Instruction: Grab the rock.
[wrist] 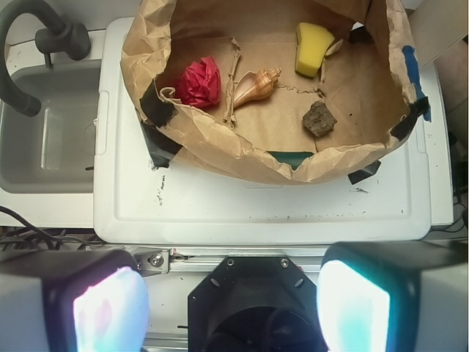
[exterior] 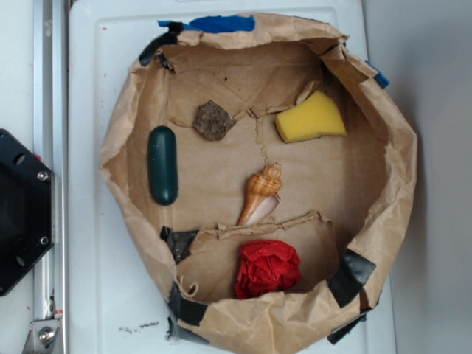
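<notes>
The rock (exterior: 214, 120) is a small rough brown-grey stone lying flat on the floor of a brown paper basin (exterior: 369, 243), toward its back left. In the wrist view the rock (wrist: 319, 119) shows near the basin's right side. My gripper (wrist: 231, 304) is open, high above the robot's black base, well outside the basin and far from the rock. Its two pads (wrist: 110, 312) fill the lower corners of the wrist view with nothing between them. The gripper is not in the exterior view.
Inside the basin lie a dark green capsule (exterior: 163, 165), a yellow sponge (exterior: 311, 118), a tan spiral seashell (exterior: 262, 193) and a red crumpled ball (exterior: 267, 268). The basin rests on a white lid (wrist: 256, 213). A grey sink (wrist: 44, 139) lies beside it.
</notes>
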You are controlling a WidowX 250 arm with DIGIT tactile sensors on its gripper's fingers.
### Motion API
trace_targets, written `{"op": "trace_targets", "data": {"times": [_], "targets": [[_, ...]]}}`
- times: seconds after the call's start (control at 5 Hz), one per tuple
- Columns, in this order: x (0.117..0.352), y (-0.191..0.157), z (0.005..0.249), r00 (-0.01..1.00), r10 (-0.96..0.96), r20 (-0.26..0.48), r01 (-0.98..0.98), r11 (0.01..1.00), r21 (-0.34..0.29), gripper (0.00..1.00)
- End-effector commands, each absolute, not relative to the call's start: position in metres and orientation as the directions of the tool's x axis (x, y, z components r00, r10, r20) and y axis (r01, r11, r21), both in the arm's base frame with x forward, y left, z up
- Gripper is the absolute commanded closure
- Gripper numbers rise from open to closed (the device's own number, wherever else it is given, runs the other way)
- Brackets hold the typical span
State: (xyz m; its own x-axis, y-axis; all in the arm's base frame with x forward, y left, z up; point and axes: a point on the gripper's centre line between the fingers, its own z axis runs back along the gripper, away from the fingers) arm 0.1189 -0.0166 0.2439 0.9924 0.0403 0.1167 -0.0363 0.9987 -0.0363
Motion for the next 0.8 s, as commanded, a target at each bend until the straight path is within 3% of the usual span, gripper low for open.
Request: {"op": "trace_targets", "data": {"times": [0.0,0.4,0.6], "targets": [[0.119,-0.017,0.244,0.992,0.040,0.117,-0.036,0.999,-0.036,0.00],[0.193,-0.017,0.239,0.972,0.173,0.157,-0.173,0.985,-0.017,0.00],[0.204,-0.009,0.232,0.981,0.083,0.173,-0.083,0.997,-0.006,0.00]]}}
